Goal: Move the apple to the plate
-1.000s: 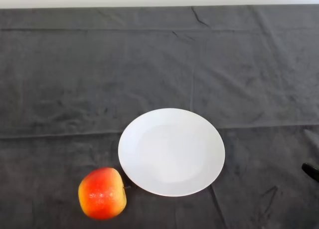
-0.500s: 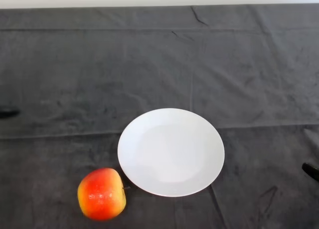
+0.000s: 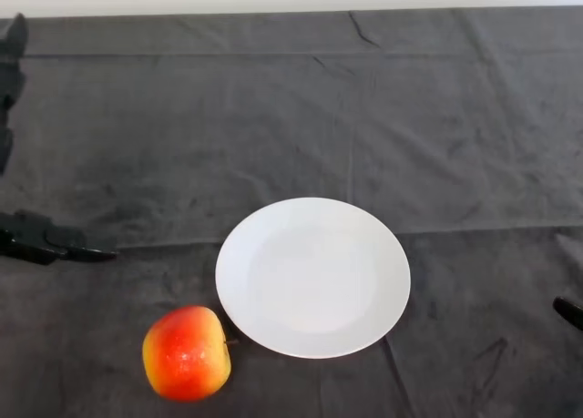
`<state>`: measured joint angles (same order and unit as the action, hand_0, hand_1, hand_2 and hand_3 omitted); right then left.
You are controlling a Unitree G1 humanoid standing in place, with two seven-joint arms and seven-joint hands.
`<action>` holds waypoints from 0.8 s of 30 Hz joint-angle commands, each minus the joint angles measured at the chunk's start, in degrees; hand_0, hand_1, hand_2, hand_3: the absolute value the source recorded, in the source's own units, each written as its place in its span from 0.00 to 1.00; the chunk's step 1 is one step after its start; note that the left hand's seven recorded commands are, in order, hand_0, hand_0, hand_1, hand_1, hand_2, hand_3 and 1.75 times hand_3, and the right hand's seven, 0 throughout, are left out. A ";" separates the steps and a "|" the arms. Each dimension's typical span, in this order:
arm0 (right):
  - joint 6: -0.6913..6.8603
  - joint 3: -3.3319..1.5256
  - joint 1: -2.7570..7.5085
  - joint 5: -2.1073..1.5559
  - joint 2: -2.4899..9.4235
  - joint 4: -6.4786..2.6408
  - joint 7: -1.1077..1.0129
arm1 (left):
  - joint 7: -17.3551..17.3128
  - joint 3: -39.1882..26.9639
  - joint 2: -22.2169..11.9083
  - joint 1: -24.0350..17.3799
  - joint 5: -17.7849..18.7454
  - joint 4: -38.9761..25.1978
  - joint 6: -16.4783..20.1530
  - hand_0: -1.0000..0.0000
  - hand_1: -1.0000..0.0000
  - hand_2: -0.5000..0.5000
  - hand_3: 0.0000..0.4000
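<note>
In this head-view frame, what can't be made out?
- Left hand: head view, cut off by the left edge; only black finger parts show, palm and arm out of frame.
- Apple: its underside, hidden by its own bulk.
- Dark object at the right edge: cropped, unidentifiable.
- Plate: fully visible.

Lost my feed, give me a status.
Left hand open at the left edge, holding nothing. Apple on the cloth beside the white plate. Nothing between hand and apple.
</note>
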<state>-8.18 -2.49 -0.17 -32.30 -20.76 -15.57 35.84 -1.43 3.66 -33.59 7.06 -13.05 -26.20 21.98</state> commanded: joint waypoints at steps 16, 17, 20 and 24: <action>1.96 -0.05 1.20 -1.25 1.76 -1.51 -0.42 | -6.63 0.24 1.48 -4.31 -0.91 -11.32 3.79 1.00 1.00 0.50 0.00; 1.95 -0.06 1.20 -1.26 1.76 -1.52 -0.41 | -7.13 -0.47 1.17 -4.69 -0.56 -11.57 3.64 1.00 1.00 0.50 0.00; 1.93 -0.09 1.20 -1.29 1.73 -1.52 -0.39 | -8.58 -2.57 0.18 -5.74 0.27 -12.12 3.19 1.00 1.00 0.50 0.00; 1.90 -0.13 1.19 -1.32 1.71 -1.53 -0.36 | -10.06 -5.28 -1.12 -8.09 1.01 -12.40 1.71 1.00 1.00 0.50 0.00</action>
<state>-8.21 -2.39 -0.18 -32.30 -20.77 -15.42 35.84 -10.87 -1.09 -31.93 -0.52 -12.47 -35.31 24.54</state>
